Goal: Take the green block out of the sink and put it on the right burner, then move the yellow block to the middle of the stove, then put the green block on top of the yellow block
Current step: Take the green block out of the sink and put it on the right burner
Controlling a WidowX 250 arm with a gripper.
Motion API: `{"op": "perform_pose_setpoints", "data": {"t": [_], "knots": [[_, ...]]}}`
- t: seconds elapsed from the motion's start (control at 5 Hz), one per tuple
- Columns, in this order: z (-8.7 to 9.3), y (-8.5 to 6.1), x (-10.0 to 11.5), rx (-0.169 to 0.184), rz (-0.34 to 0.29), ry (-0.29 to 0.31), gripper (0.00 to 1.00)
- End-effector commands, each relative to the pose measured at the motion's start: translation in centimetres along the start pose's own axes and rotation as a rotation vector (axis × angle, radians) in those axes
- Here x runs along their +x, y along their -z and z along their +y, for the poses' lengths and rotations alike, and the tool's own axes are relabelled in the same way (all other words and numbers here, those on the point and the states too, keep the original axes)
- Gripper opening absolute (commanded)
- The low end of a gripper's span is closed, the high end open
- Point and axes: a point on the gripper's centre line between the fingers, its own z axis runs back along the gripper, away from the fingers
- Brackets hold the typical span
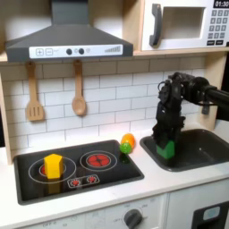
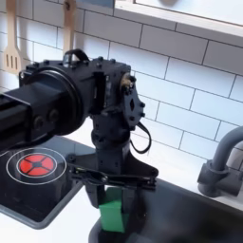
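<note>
White surface (image 1: 107, 199) carries the stove (image 1: 36, 186) and, to the stove's right in the first exterior view, the sink (image 1: 201, 148). Stove: flat, black, two red ring burners.

Arm reaches in from the first exterior view's right edge and bends down over the sink's left rim, the side nearest the stove.

End effector (image 1: 165, 148) points down at that rim; in the second exterior view the end effector (image 2: 112, 205) has its two fingers closed against the sides of the green block (image 2: 113, 213). Block looks raised at rim height, not down on the basin floor; contact with the rim cannot be judged. In the first exterior view the green block (image 1: 165, 149) shows just below the dark fingers.

Yellow block (image 1: 53, 165) stands upright on the stove's left burner, first exterior view.

Round orange-yellow-green toy (image 1: 128, 143) sits at the stove's back right corner, between stove and sink.
</note>
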Motion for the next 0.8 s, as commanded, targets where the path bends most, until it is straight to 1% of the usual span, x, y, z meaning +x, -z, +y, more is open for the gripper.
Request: {"op": "perform_pose_setpoints", "data": {"t": [0.0,0.2,0.4,0.6], "knots": [[0.9,0.0,-0.1,0.074,0.001,-0.007,0.00],[1.3,-0.1,-0.1,0.093,0.001,-0.015,0.00],[2.2,0.0,0.2,0.134,-0.004,-0.032,0.00],[2.9,0.2,0.5,0.153,-0.005,-0.050,0.00]]}}
